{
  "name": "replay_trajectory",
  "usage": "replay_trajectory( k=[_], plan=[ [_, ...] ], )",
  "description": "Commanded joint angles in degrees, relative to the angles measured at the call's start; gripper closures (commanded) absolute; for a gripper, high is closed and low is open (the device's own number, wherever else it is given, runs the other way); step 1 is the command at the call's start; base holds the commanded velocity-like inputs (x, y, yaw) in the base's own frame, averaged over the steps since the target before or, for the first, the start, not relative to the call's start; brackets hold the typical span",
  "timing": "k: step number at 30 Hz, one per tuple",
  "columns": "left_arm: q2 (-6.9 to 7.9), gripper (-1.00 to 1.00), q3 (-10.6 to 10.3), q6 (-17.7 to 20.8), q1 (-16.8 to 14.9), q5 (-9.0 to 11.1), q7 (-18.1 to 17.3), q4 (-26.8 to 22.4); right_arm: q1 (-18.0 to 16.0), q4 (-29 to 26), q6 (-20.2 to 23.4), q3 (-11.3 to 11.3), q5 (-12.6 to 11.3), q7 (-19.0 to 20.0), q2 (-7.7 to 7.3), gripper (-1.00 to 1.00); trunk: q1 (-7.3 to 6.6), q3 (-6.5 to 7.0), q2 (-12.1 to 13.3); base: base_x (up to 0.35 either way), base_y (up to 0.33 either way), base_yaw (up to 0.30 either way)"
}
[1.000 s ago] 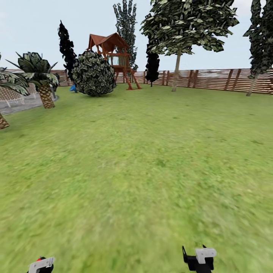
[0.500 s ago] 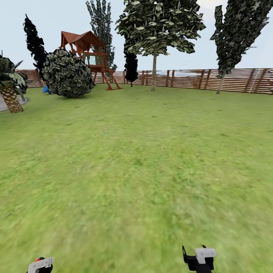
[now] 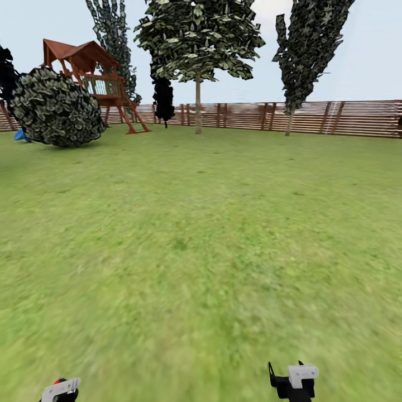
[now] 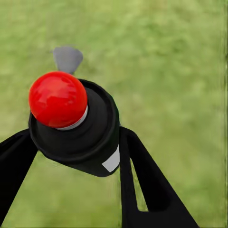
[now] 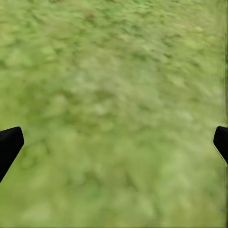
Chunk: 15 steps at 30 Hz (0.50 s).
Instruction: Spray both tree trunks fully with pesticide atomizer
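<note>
My left gripper (image 4: 76,137) is shut on the pesticide atomizer (image 4: 71,123), a black body with a red ball cap and a small grey nozzle, held over the grass. The head view catches this gripper (image 3: 60,389) at the lower left edge with the atomizer's red cap (image 3: 57,382) just showing. At the lower right my right gripper (image 3: 287,375) stands open, and its fingertips frame bare grass in the right wrist view (image 5: 115,142). Far off by the fence stand two tall trees with pale bare trunks, one leafy (image 3: 197,109) and one darker (image 3: 289,120). No pesticide haze shows.
A wide green lawn (image 3: 212,223) stretches to a brown slat fence (image 3: 335,118). A round bush (image 3: 53,109) and a red-brown wooden playhouse (image 3: 89,67) stand at the far left. A near-black thin tree (image 3: 163,97) is beside them.
The head view has swung to the right, so the bush, playhouse and trees sit further left and the palm has left the picture. Both grippers hold the same pose.
</note>
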Motion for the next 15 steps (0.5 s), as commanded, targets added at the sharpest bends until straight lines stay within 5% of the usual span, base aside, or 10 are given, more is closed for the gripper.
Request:
replay_trajectory(
  k=[1,7,15],
  plan=[
    [0.01,1.00,0.21,-0.08,-0.02,0.61,-0.62,0.04,-0.07,0.10,-0.17,-0.18,0.61,-0.42,0.04,-1.00,0.02,-0.05,-0.02,0.336,0.000,-0.300],
    [0.07,1.00,0.28,-0.08,-0.02,0.65,-0.60,0.04,-0.07,0.10,-0.14,-0.18,0.65,-0.42,0.06,-1.00,0.02,-0.05,-0.02,0.337,0.000,-0.285],
    [0.09,1.00,0.30,-0.08,-0.01,0.70,-0.60,0.06,-0.07,0.10,-0.08,-0.17,0.79,-0.25,-0.02,-1.00,0.02,-0.05,-0.02,0.338,0.000,-0.037]
  ],
)
